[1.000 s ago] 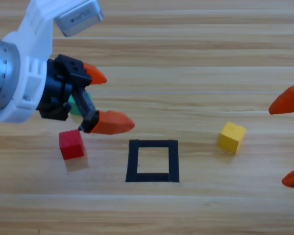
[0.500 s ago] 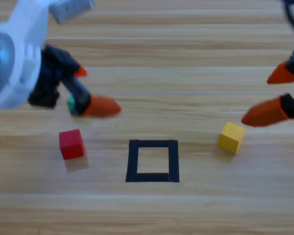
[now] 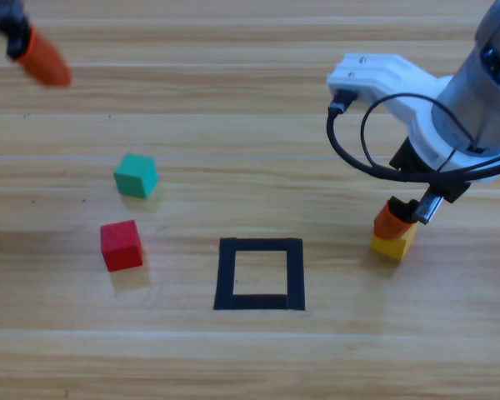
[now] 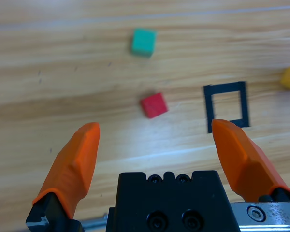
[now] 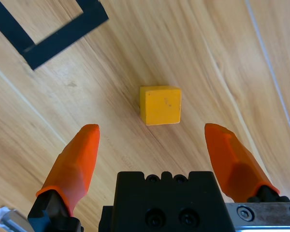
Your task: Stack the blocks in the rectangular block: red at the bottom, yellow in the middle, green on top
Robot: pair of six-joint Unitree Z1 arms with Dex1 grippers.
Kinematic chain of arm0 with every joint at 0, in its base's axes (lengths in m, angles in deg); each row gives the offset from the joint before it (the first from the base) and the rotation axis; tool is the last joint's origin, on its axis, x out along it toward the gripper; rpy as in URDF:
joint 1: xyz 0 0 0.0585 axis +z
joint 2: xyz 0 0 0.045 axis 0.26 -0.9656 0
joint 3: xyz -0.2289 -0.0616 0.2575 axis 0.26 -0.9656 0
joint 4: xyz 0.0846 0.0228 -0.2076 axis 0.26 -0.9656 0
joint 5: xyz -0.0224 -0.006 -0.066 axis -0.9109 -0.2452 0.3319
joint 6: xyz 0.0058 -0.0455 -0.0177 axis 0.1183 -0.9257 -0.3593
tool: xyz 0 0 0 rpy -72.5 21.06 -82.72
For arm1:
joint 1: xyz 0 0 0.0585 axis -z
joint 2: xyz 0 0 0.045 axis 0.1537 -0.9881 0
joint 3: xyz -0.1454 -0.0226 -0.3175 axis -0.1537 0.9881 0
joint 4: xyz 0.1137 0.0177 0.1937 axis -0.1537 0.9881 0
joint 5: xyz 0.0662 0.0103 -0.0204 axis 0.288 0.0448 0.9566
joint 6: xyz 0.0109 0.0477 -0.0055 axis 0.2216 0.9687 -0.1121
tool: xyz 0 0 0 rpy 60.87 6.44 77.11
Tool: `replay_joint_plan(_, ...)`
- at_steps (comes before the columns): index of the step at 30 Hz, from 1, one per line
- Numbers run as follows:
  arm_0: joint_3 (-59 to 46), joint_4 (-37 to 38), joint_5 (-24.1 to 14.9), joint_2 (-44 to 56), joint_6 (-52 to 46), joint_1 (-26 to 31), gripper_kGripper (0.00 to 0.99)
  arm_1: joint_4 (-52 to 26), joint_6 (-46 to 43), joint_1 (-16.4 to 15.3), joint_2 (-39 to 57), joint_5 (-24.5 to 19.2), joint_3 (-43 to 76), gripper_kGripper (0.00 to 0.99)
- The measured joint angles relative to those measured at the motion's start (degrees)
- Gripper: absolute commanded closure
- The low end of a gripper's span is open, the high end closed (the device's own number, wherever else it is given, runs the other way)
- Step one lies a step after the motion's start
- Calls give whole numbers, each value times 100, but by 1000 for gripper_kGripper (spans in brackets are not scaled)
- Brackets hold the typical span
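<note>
Nearest the bottom edge, the flat black tape rectangle [image 3: 260,274] holds only bare wood. Left of it sits the small red cube [image 3: 121,245], the teal-green cube [image 3: 135,175] just beyond. Right gripper [image 5: 152,133] hovers over the small yellow cube [image 3: 393,243], jaws wide. Far top-left, left gripper [image 4: 159,133], jaws spread wide.

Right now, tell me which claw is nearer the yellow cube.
Right. The right claw hangs open directly above the yellow cube, its jaws on either side; the left claw is drawn back to the table's far left corner.
</note>
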Motion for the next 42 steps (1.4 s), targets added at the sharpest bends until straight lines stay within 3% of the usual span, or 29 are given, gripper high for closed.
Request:
replay_joint_plan(7,-951,-64,-26,-658,-872,341,0,110,-137,131,-468,-114,-125,34)
replay_joint_plan(18,-659,-35,80,-2453,-1366,342,0,284,-254,179,-1099,-154,-464,45)
replay_joint_plan(28,-463,122,469,-2612,-1491,316,0,347,-254,390,-1462,-129,-665,172)
replay_joint_plan(31,-464,386,583,-2612,-1498,308,0,357,-269,463,-1602,-73,-739,340)
replay_joint_plan(36,-603,955,816,-2613,-1497,293,0,388,-363,565,-1669,207,-805,919)
replay_joint_plan(37,-648,1031,857,-2620,-1497,290,0,410,-389,570,-1682,230,-829,990)
replay_joint_plan(42,-904,1260,928,-2653,-1495,287,0,612,-455,630,-1720,399,-926,990)
